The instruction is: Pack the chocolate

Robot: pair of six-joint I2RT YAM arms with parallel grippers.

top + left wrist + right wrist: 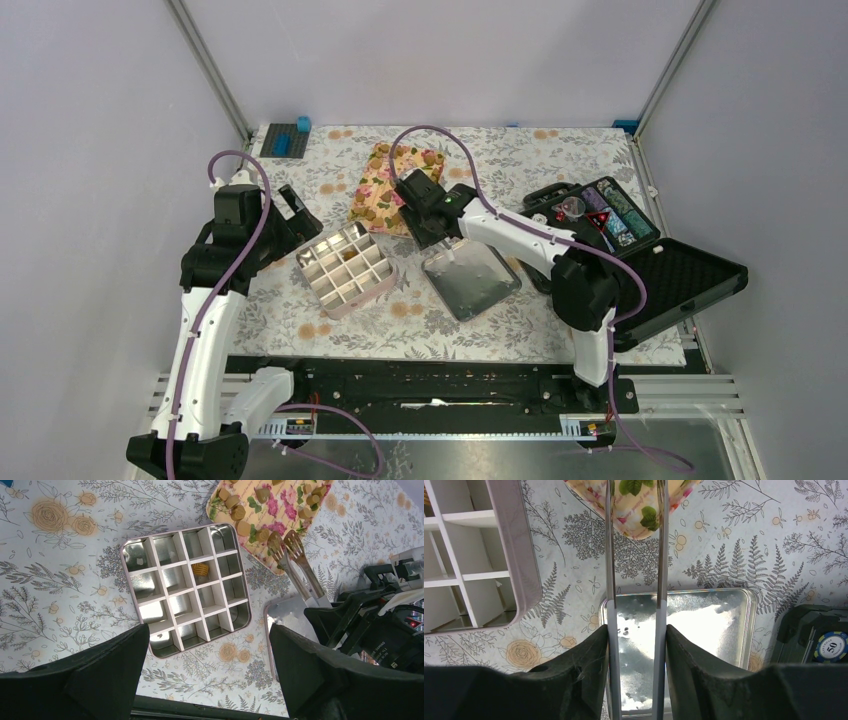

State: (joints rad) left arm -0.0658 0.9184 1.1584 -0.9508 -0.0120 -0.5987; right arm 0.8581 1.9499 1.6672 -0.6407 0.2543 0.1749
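Observation:
Several golden-brown chocolates [238, 512] lie on a flowered tray [280, 500] at the back of the table [372, 200]. A divided tin [175, 582] stands in front of it [345, 268], with one chocolate [200, 570] in a middle cell. My right gripper [636, 645] is shut on metal tongs [611, 555]. The tong tips [286, 542] hang slightly apart over the tray's near edge and hold nothing. My left gripper [207, 670] is open and empty, above the cloth just left of the tin.
The tin's lid [704, 625] lies inside up under my right gripper, right of the tin. An open black case [640, 255] with striped chips [831, 647] stands at the right. Blue blocks [290, 135] sit at the back left corner.

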